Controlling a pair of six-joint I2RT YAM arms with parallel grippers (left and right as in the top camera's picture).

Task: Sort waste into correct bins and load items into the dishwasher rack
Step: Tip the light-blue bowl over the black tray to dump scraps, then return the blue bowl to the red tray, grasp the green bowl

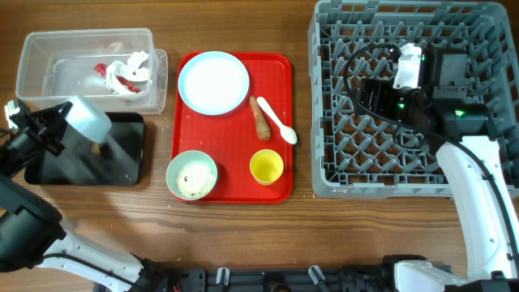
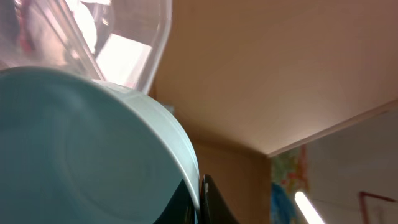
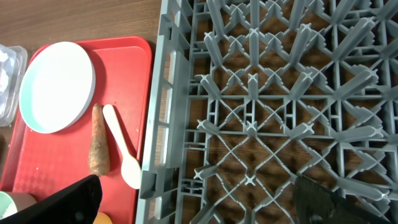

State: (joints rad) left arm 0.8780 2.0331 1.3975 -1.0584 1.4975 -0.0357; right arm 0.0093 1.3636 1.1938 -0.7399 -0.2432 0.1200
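The light blue bowl is tipped on its side in my left pincer, which is clenched on its rim, above the black tray at the table's nine o'clock. The clear tub holding the red-and-white wrapper lies at the bowl's twelve o'clock. My right pincer hangs released, jaws wide, over the dishwasher rack at three o'clock.

A flat red serving tray lies on the wooden worktop, between the left end effector and the right end effector, nearer the right one. Above the left end effector, a tan ceiling meets a wall bearing what may be a colourful poster, too blurred to be sure, with a bright strip light beside it.
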